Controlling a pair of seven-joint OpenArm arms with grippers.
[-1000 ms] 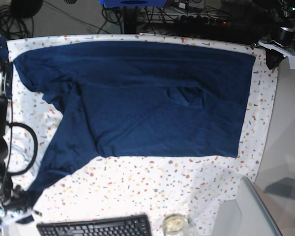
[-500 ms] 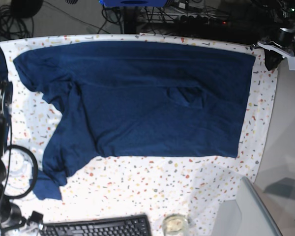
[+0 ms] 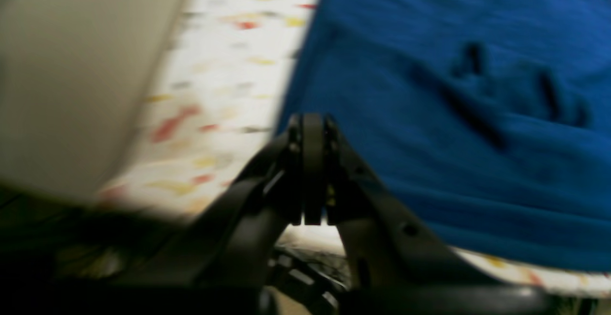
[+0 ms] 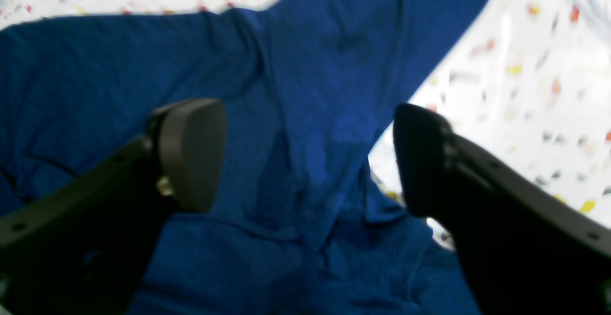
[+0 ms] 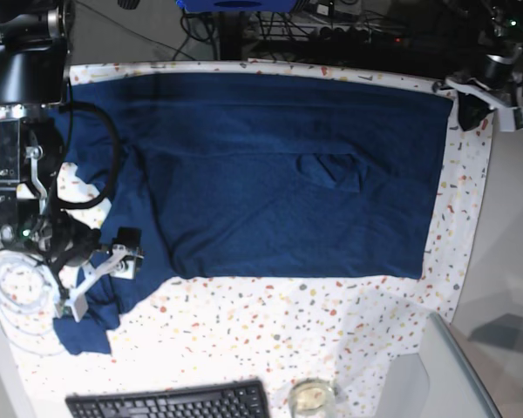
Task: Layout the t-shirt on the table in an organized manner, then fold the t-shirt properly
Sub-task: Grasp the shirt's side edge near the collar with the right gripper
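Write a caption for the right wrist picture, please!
Open right gripper hovering over the rumpled navy t-shirt on the speckled table.

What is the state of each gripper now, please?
Left gripper: shut, holding nothing, beside the t-shirt.
Right gripper: open above the t-shirt, holding nothing.

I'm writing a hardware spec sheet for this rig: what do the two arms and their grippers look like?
Both arms are black with black cables. The right gripper has two matte black fingers with rounded, paddle-like pads; white parts sit near it in the base view. The left gripper has flat black fingers, and a white bracket at its wrist.
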